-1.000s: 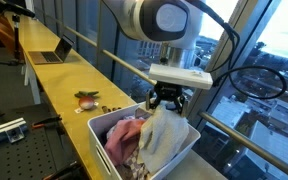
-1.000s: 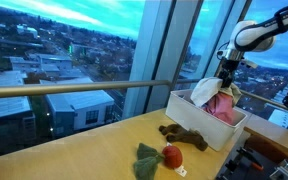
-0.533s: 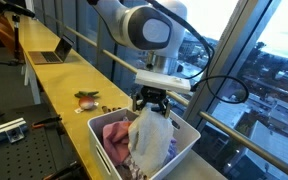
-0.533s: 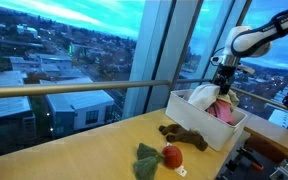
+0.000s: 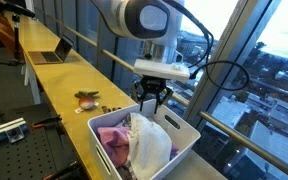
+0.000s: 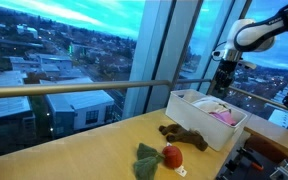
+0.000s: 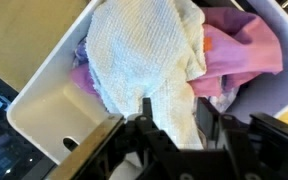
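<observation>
A white bin point(image 5: 187, 135) stands at the end of the wooden counter, seen in both exterior views. Inside lie a cream-white towel point(image 5: 150, 146) and a pink cloth point(image 5: 111, 140). My gripper point(image 5: 149, 101) hangs just above the towel with its jaws apart and nothing held between them. The wrist view looks straight down: the towel point(image 7: 149, 55) is heaped over the pink cloth point(image 7: 241, 50) inside the bin point(image 7: 44, 108), and my gripper point(image 7: 174, 115) straddles the towel's lower edge from above. My gripper point(image 6: 222, 84) also shows above the bin point(image 6: 196, 125).
A brown plush piece point(image 6: 184, 136) and a green cloth with a red ball point(image 6: 160, 155) lie on the counter point(image 6: 94, 150) beside the bin. A laptop point(image 5: 52, 57) sits further along. Window glass and a rail point(image 6: 74, 90) run right behind the bin.
A second ago my gripper was shut on the towel, holding it draped over the bin. The jaws have opened, the towel has dropped into the bin, and the gripper has moved slightly sideways.
</observation>
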